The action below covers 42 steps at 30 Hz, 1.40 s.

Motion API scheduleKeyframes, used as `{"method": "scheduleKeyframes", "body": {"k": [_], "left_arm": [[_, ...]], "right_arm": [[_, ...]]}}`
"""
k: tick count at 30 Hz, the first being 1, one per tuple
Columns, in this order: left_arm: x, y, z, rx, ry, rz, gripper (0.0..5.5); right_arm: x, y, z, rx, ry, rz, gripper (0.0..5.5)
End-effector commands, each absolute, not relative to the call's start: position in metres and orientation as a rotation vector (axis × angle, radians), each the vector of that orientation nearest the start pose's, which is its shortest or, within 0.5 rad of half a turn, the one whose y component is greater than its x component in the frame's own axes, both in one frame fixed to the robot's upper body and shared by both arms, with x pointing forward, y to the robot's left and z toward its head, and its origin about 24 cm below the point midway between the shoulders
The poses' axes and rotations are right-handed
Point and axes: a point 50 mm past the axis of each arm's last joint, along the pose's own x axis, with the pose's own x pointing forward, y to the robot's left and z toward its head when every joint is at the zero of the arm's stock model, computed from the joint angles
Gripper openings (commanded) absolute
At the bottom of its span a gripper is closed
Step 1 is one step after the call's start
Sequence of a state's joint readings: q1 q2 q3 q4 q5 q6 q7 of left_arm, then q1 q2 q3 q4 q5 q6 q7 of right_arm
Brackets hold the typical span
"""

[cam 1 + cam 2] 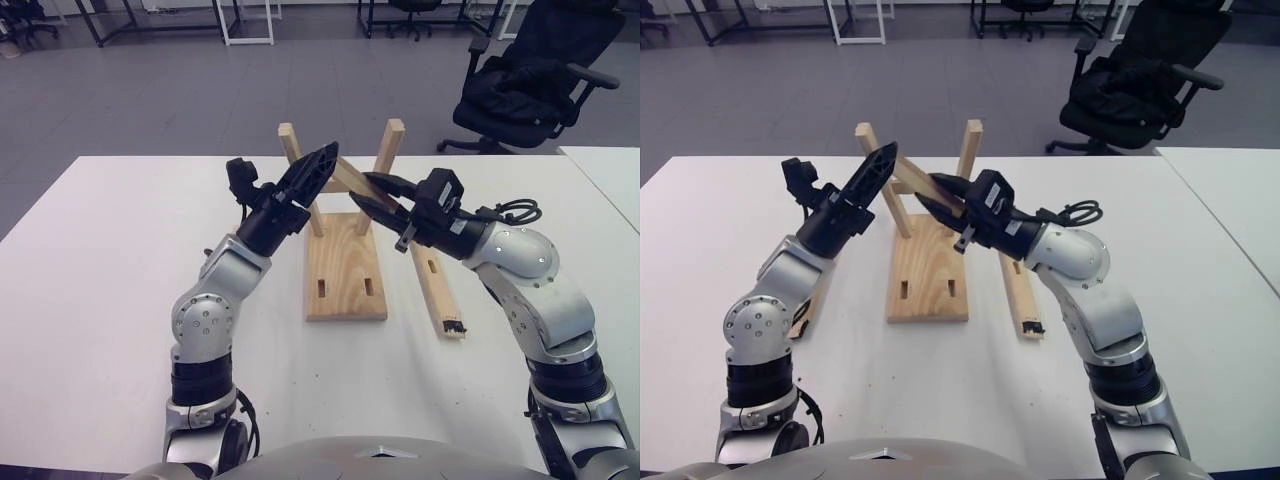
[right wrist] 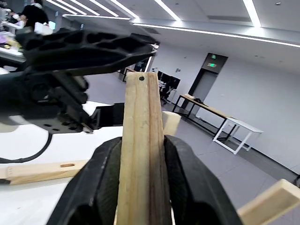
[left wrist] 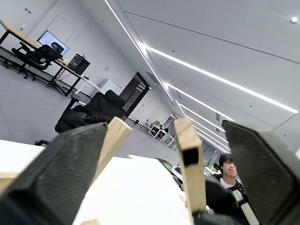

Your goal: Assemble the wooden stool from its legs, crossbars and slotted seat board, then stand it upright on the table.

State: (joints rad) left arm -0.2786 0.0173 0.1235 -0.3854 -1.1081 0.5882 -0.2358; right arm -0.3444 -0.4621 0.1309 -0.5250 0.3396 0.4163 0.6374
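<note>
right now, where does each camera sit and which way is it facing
left eye view: on the head, facing forward and down at the table; both arms show, left gripper and right gripper by the seat board.
right eye view: beside it; shares that scene and arms.
left wrist view: on the left wrist, tilted up past its open fingers at one leg and the crossbar in the right gripper.
right wrist view: on the right wrist, looking along the crossbar in its own fingers.
</note>
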Motion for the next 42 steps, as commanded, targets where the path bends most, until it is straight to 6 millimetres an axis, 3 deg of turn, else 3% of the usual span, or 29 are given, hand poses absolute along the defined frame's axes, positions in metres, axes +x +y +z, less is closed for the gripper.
{"method": "scheduleKeyframes", "body": {"k": [1, 11, 20, 23, 28, 31, 34, 38, 40, 42], "left_arm": [[0.254, 0.102, 0.181, -0.941, -0.213, -0.854, 3.72], [0.25, 0.105, 0.183, -1.001, -0.235, -0.844, 1.93], [0.252, 0.099, 0.174, -0.957, -0.114, -0.837, 0.47], [0.252, 0.1, 0.172, -0.944, -0.103, -0.823, 0.41], [0.253, 0.113, 0.164, -0.889, -0.069, -0.735, 0.41], [0.243, 0.143, 0.15, -0.814, -0.046, -0.6, 0.41], [0.228, 0.2, 0.127, -0.67, 0.01, -0.39, 0.41], [0.214, 0.269, 0.131, -0.524, -0.019, -0.196, 0.41], [0.219, 0.286, 0.133, -0.501, -0.046, -0.142, 0.41], [0.225, 0.287, 0.124, -0.507, -0.048, -0.131, 0.41]], "right_arm": [[0.248, -0.106, 0.203, -0.36, -0.335, 1.046, 1.31], [0.255, -0.105, 0.201, -0.398, -0.353, 1.016, 1.31], [0.254, -0.098, 0.196, -0.412, -0.378, 1.005, 1.31], [0.252, -0.094, 0.195, -0.395, -0.383, 1.018, 1.31], [0.25, -0.087, 0.188, -0.363, -0.342, 1.029, 2.39], [0.247, -0.089, 0.179, -0.393, -0.315, 1.029, 2.91], [0.249, -0.099, 0.18, -0.356, -0.308, 0.942, 3.0], [0.255, -0.112, 0.172, -0.262, -0.259, 0.839, 3.0], [0.261, -0.122, 0.148, -0.224, -0.175, 0.787, 3.0], [0.273, -0.144, 0.129, -0.054, -0.091, 0.632, 3.0]]}}
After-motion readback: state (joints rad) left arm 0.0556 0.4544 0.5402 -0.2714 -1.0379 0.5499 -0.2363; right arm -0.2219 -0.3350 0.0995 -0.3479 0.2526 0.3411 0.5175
